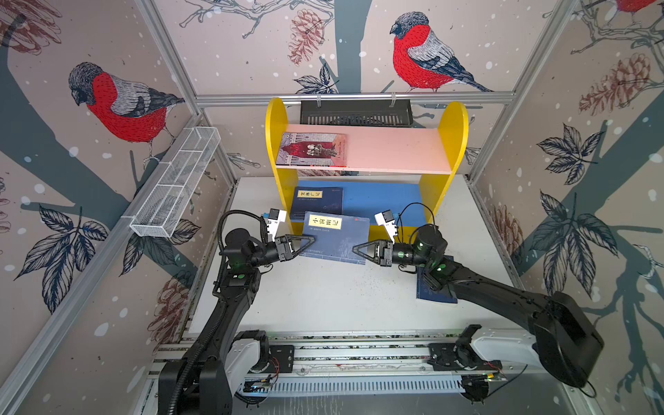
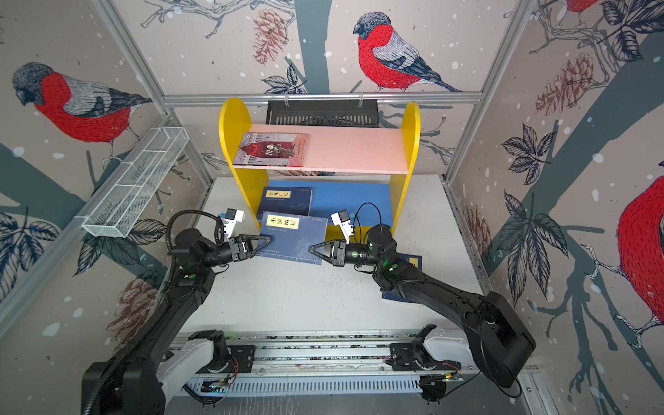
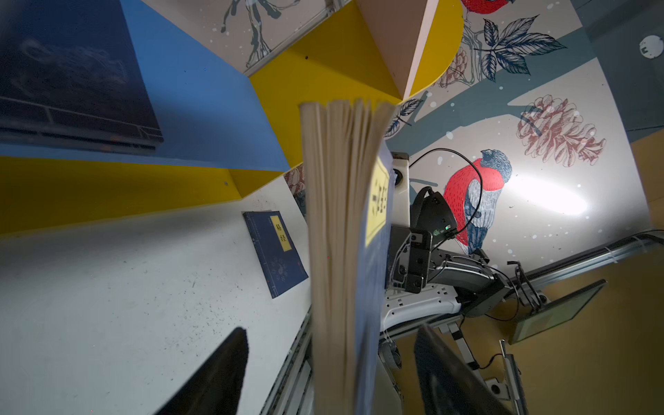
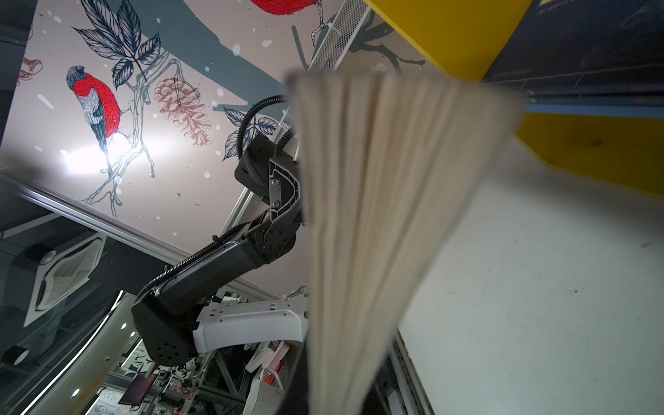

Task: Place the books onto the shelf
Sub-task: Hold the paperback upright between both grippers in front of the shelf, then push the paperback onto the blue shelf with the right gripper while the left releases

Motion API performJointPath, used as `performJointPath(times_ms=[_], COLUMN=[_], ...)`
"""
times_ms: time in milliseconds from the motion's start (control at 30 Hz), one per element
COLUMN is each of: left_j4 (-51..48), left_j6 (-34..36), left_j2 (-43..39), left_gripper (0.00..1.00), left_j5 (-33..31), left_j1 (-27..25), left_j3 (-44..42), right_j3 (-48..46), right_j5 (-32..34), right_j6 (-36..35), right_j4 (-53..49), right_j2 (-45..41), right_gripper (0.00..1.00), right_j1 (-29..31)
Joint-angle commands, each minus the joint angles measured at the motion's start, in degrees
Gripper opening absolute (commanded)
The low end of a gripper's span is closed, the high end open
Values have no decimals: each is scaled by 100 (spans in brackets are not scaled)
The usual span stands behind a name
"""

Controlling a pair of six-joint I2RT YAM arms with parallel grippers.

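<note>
Right gripper (image 1: 356, 249) clamped on the navy book (image 1: 336, 239) by the shelf (image 1: 454, 143), left gripper (image 1: 310, 239) spread loose around it.

Raised navy book (image 3: 341, 233): page edges blurred in both wrist views.
Left hand (image 3: 332, 328): fingers (image 3: 215, 377) blurred and cut off by the picture's edge in the left wrist view.
Right hand (image 1: 356, 250): fingers hidden behind the fanned pages in the right wrist view.
Tabletop navy book (image 1: 436, 296): largely covered by the right arm (image 1: 503, 298) in both top views.
Lower-board navy book (image 1: 316, 199): near edge covered by the raised navy book in both top views; cut off by the picture's edge in the left wrist view.
</note>
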Motion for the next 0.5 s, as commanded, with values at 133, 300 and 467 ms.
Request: performJointPath(times_ms=[133, 300, 467], left_j4=[-2132, -2004, -1587], left_j6=[1761, 1624, 1274], left_j2=[-5, 11, -42], left_gripper=[78, 76, 76], left_j5=[-657, -526, -233], left_j1=[558, 781, 782], left_j3=[674, 651, 577], right_j3=[341, 486, 750], right_j5=[-229, -280, -386], right_j6=[-295, -340, -348], right_j4=[-444, -507, -415], right_j2=[202, 441, 836], right_gripper=[1, 1, 1], right_j1=[-481, -703, -821])
